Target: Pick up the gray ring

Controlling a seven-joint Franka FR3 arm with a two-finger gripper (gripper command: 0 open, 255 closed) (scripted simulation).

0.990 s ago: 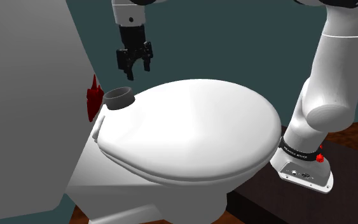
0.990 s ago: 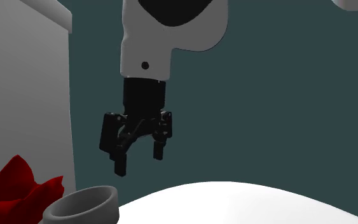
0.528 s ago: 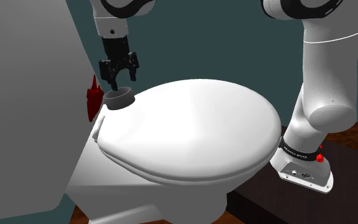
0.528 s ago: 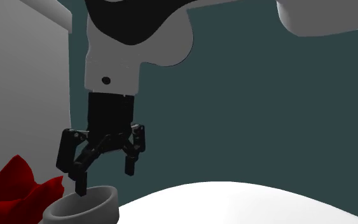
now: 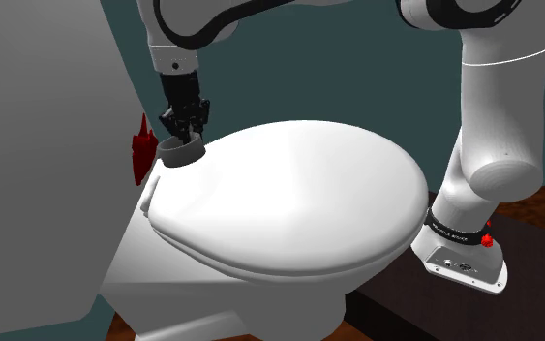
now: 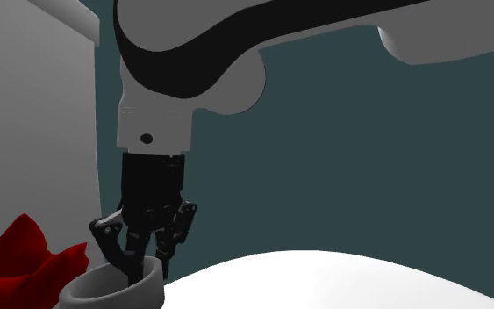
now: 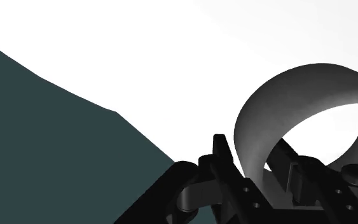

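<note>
Ring: the gray ring stands at the back edge of the toilet lid, toward the shoulder view's left, with a red thing just beside it.
Tool: the tool is drawn narrow. One finger is inside the ring and one outside, and in the wrist view the ring's wall runs between the fingers. It looks pinched on that wall.
Off-centre hold: the pinch is on one side of the ring, not across its middle. On a lift the ring may swing or twist about the pinch and work loose.
Shallow bite: in the second exterior view the tips seem to reach only partway down the wall. A thin curved wall held that high could slip out.
Drop: the lid is smooth and domed, so a released ring would likely roll or skid off it.
Neighbour: the red thing is close, and a sideways drift during the lift could knock it.
Pressing down: the tips look close to the lid, so any further descent could jam them against it.
Safer move: a straight, slow rise, judging by how the tool stands.
</note>
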